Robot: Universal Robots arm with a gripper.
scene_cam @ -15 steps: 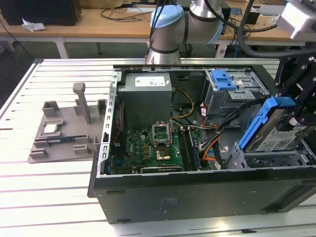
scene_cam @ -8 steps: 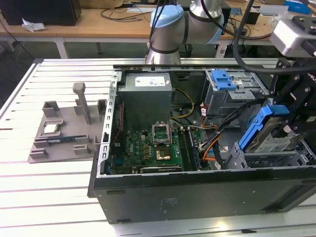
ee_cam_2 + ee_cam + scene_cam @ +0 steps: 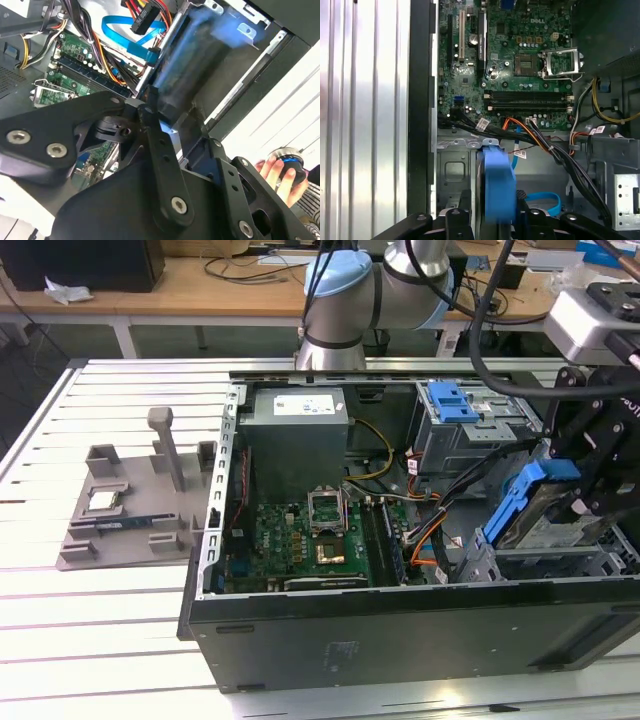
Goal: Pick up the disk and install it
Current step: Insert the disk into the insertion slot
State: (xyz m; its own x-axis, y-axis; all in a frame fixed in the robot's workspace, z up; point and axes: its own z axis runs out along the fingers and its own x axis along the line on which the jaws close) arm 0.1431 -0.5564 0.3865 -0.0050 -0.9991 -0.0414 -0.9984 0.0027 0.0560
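Jaws clenched on the disk (image 3: 520, 502), tilted over PC case (image 3: 400, 625); stiff, hefty, prob. shock-sensitive; hold by carrier sides.

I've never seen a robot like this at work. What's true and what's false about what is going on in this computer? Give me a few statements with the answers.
1. The end effector holds the disk, which sits in a blue carrier frame. True.
2. The disk lies flat in the drive bay. False: it is held tilted above the bay, at the exterior view's right.
3. The computer case is open, with the motherboard exposed. True.
4. A cooler covers the CPU socket. False: the socket is bare, with its retention frame swung open.
5. A person's hand shows in the second wrist view. True.
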